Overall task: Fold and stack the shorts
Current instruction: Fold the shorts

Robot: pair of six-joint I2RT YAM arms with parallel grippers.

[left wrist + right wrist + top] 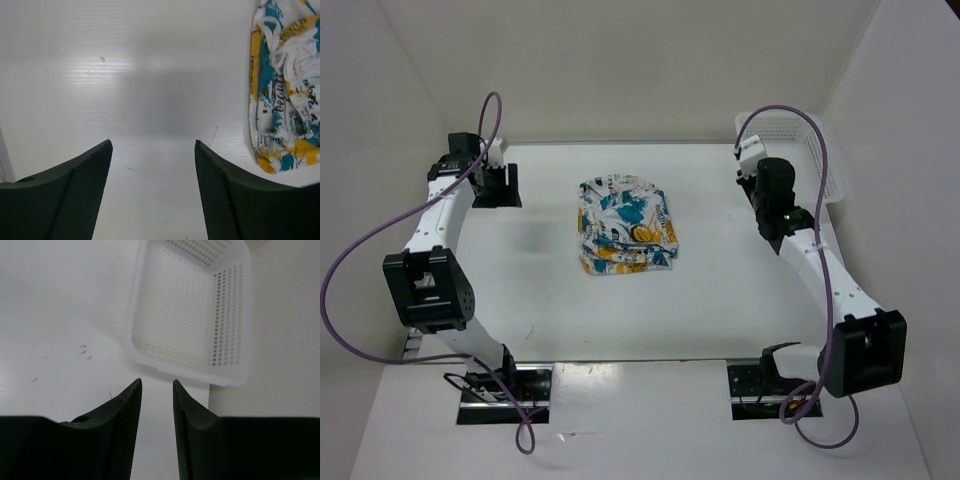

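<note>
Both grippers empty, shorts lying clear of them.

Left gripper (153, 145): fingers spread wide, nothing between, only bare table (100, 90) under the gap. The shorts (287, 90) lay ahead and well off to the right of those fingers, untouched, a compact layered pile, so likely folded and stacked already. Right gripper (157, 382): fingers parted by a narrow gap, pinching nothing. The white lattice basket (227, 315) sat ahead and a little to the right of them, looking empty, pushed against the side wall (280, 340). Both arms hung out to the sides, probably to leave the pile undisturbed. Surface white, faintly scuffed. Plain white walls around.
</note>
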